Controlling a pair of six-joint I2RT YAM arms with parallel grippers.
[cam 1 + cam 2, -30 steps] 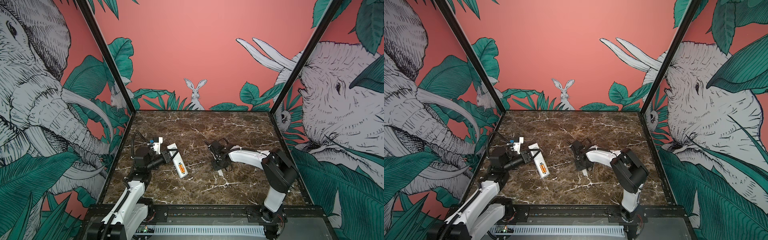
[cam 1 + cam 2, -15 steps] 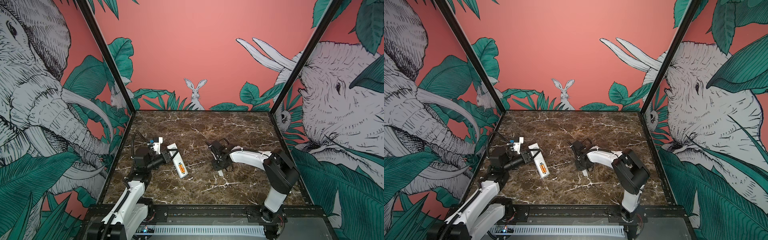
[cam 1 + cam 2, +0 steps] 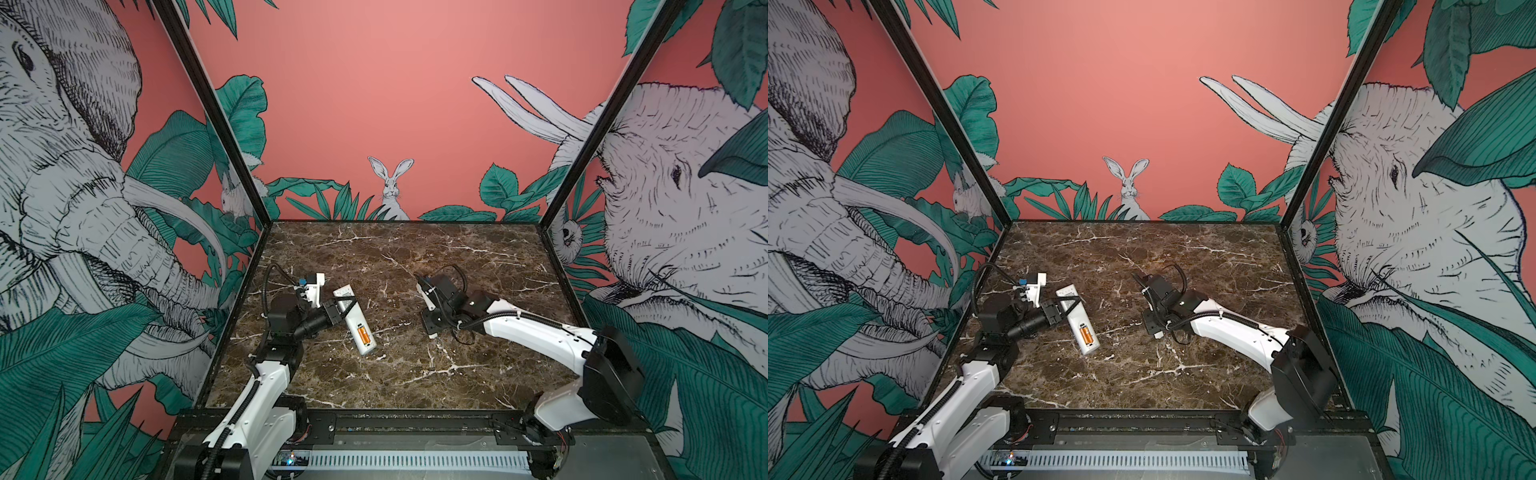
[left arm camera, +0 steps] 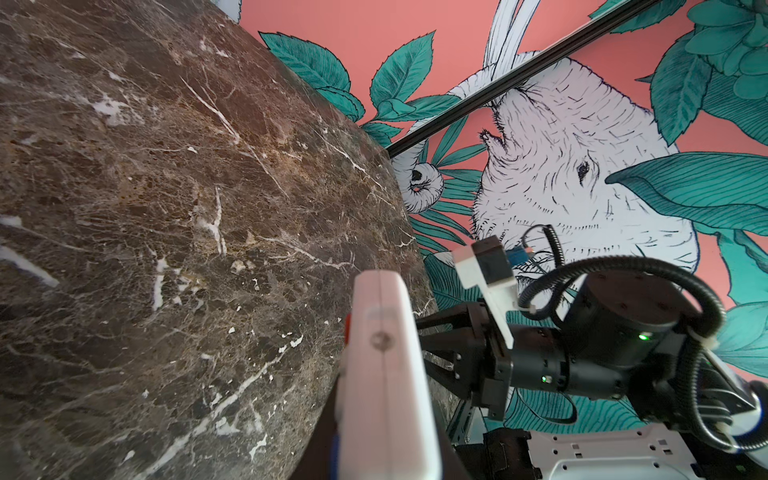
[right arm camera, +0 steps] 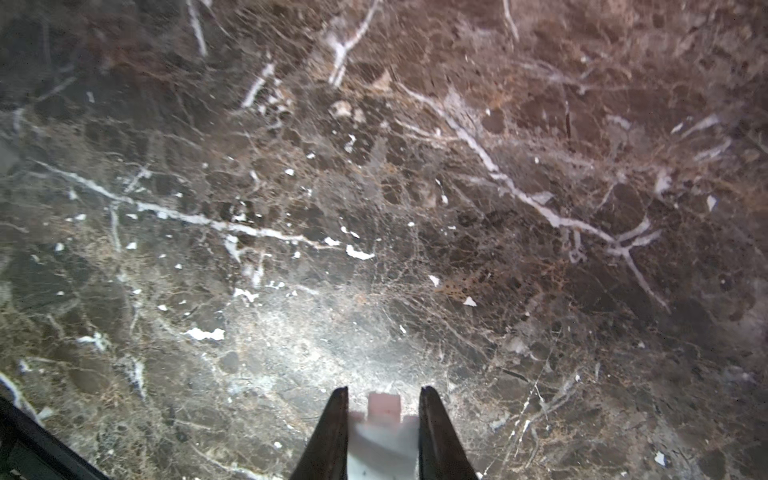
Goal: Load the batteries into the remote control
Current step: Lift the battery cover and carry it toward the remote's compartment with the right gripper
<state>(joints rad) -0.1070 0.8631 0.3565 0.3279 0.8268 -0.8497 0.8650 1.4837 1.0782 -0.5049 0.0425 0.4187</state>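
The remote control (image 3: 353,322) lies slantwise on the left half of the desk (image 3: 415,257), well in from its left edge and about midway from front to back. Its plain white back is up and the battery bay at its near end is open. Both batteries (image 3: 364,335) already sit in there side by side, two orange strips showing in both top views.

The left gripper (image 3: 343,300) comes in from the left edge and is clamped across the remote's narrow sides towards its far end, well clear of the bay. That looks to me the right place to hold it. The shell is light, stiff, smooth plastic that would skate on polished marble if pushed unheld, and a grip nearer the bay would block the opening. Squeezing the long edges should do no harm. The cells sit loose under spring pressure, I'd guess, so tipping the body could spill them.

Near the middle of the desk, well apart from the remote, the right gripper (image 5: 383,392) points down with its jaws closed on a small white cover (image 5: 382,449). It is probably the bay's lid, though the blur makes that uncertain. It looks thin and light, and its small tab could snap if forced in crooked.
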